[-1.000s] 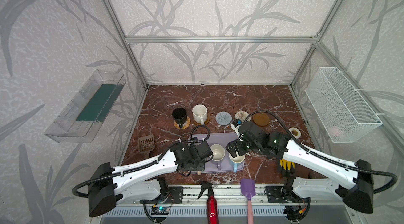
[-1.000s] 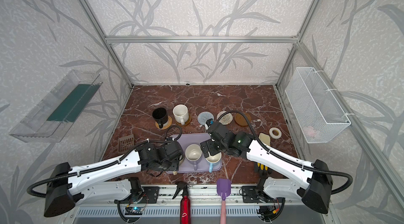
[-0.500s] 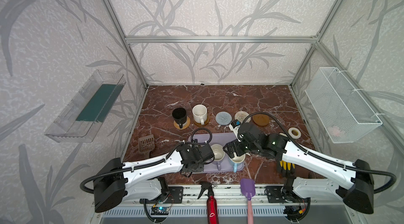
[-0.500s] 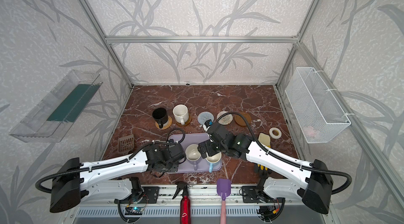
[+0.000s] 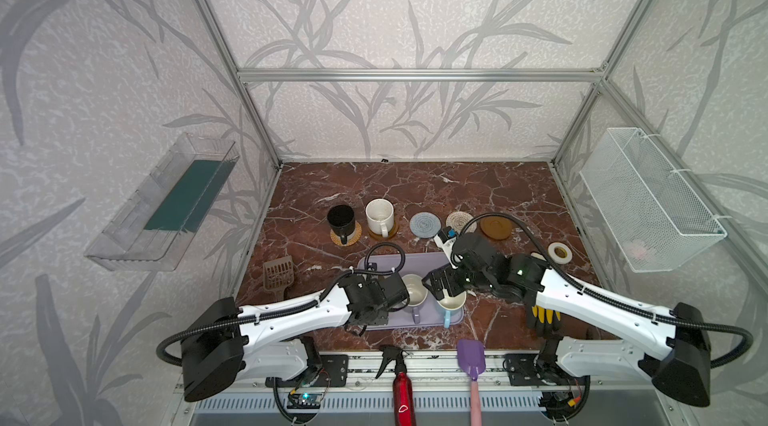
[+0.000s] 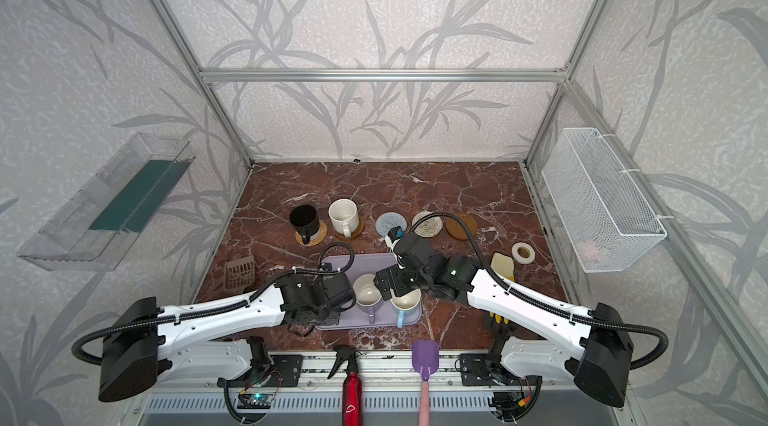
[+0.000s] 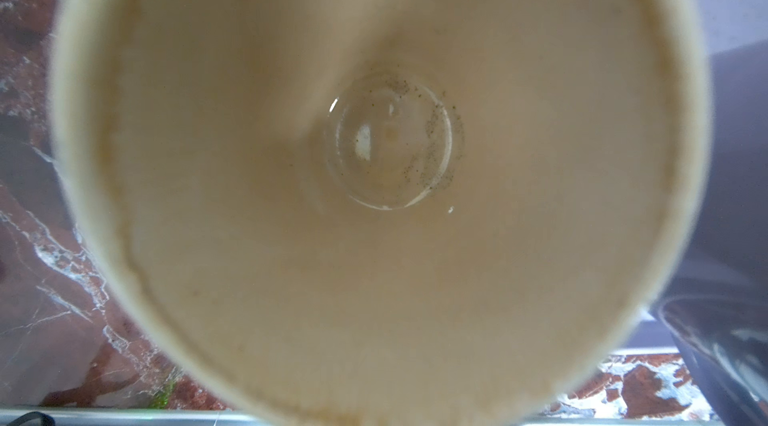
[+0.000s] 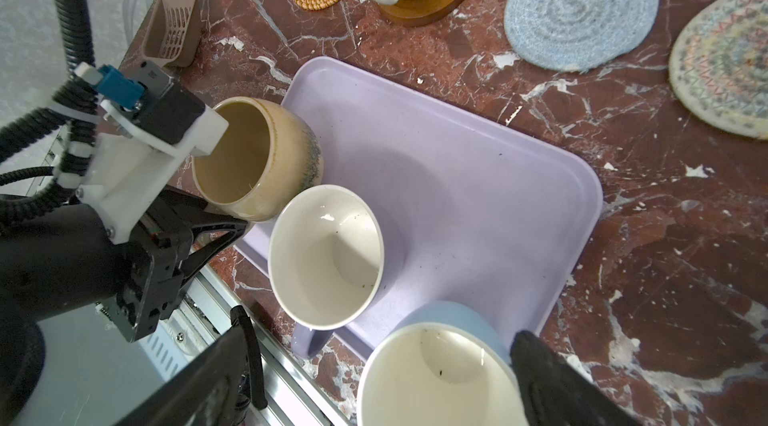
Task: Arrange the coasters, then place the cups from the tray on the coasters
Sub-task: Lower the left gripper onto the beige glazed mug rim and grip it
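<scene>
My left gripper (image 8: 232, 218) is shut on the handle of the squat cream-yellow cup (image 8: 257, 162), which tilts at the left edge of the lavender tray (image 8: 457, 178). That cup's inside (image 7: 374, 195) fills the left wrist view, and the arm hides it in both top views. My right gripper (image 8: 399, 386) is open, one finger on each side of the light blue cup (image 8: 440, 370). The lavender cup (image 8: 326, 255) stands beside it. The black cup (image 5: 340, 218) sits on the rattan coaster (image 5: 346, 234), and the speckled white cup (image 5: 379, 216) on an amber one (image 5: 392, 228). The grey-blue (image 5: 424, 224), cream spiral (image 5: 459, 221) and second amber (image 5: 496, 227) coasters are bare.
A brown scoop (image 5: 279, 274) lies left of the tray. A white tape roll (image 5: 560, 252) and yellow gloves (image 5: 544, 313) lie on the right. A red spray bottle (image 5: 401, 382) and purple spatula (image 5: 471, 357) sit at the front rail. A wire basket (image 5: 648, 199) hangs on the right wall.
My left gripper has closed on the cream-yellow cup's handle. My right gripper has stayed open around the light blue cup.
</scene>
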Robot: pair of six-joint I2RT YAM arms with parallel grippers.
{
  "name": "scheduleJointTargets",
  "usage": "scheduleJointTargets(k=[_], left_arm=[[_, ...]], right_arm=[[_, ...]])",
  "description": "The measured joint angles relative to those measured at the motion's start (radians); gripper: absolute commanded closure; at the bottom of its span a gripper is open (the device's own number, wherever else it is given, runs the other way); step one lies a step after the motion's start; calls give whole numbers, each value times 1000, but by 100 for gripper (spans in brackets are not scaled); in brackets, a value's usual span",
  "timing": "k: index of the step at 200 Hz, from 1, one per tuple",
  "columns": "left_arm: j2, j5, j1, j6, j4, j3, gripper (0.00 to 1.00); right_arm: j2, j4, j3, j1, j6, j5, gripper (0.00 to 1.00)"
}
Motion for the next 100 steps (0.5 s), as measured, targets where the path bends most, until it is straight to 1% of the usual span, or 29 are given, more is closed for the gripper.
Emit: scheduleJointTargets(k=[100], left_arm=[[-11,-37,6,18,-66,86,100]], right_arm=[[0,21,0,0,-1,0,1]])
